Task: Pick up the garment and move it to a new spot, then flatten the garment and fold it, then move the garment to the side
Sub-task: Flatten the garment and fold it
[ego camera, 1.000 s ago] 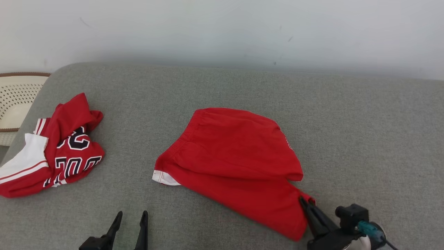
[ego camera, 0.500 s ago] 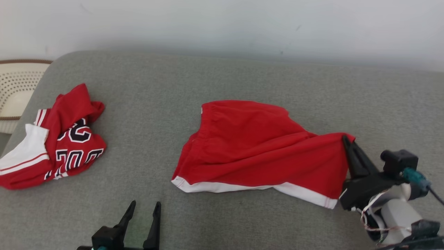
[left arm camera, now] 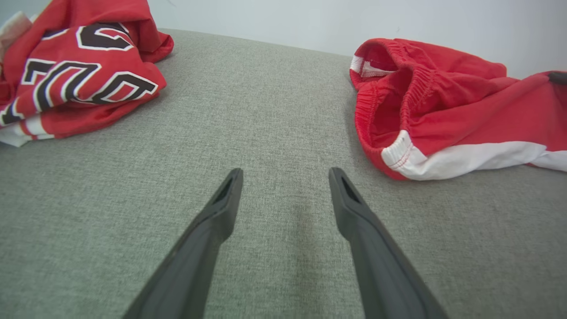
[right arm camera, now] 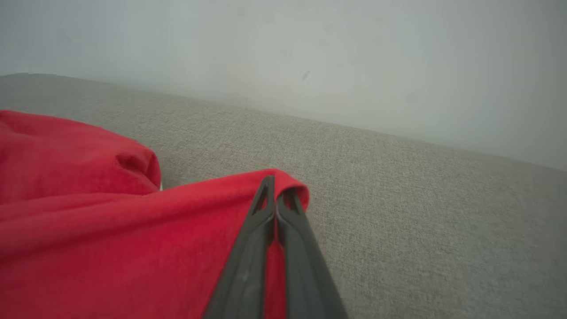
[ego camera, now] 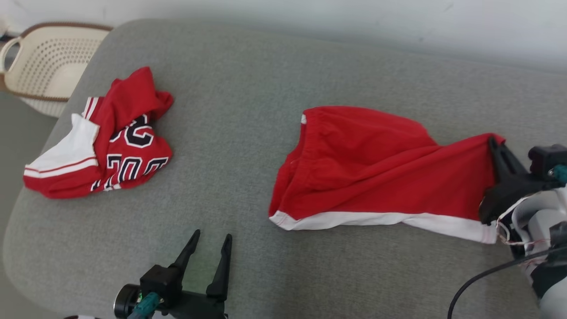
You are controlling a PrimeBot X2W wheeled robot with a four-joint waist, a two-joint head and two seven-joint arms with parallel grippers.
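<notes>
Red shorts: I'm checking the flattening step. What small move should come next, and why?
Probably bring the open left pincer to the white hem corner of the shorts and close on it. The right pincer is shut on the far corner, and the cloth between is wrinkled, so a second grip could stretch it flat.

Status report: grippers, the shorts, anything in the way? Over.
Right gripper shut on shorts corner, cloth stretched over grey cushion. Left gripper open, holding nothing. Crumpled jersey off to the left, apart from shorts.
</notes>
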